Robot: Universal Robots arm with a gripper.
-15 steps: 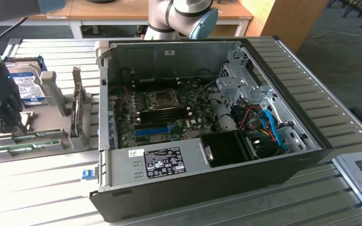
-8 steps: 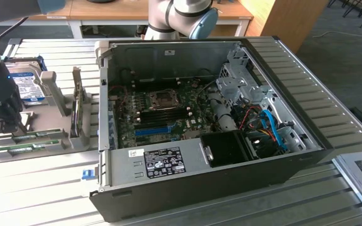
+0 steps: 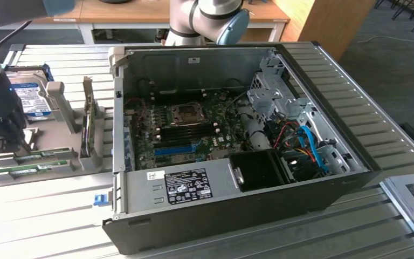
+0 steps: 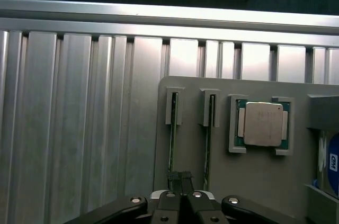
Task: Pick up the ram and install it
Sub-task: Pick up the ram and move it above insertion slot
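The black gripper point(image 4: 180, 177), fingers drawn together, is seen at the thin green ram point(image 4: 171, 144), slotted edge-up in a matte grey holder point(image 4: 254, 181); grip unconfirmed.

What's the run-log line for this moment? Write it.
gripper shut at end of ram | ram on edge in grey holder slot | second stick beside it | grip unconfirmed

A silver table of ribbed aluminium slats point(image 3: 379, 108) is catching a soft, even glare. Behind it a light wooden desk with a white frame point(image 3: 142, 11) is standing, with a tall tan wooden panel point(image 3: 329, 21) rising beside it. A grey-blue floor point(image 3: 401, 70), possibly carpet, is showing at the exterior view's right.
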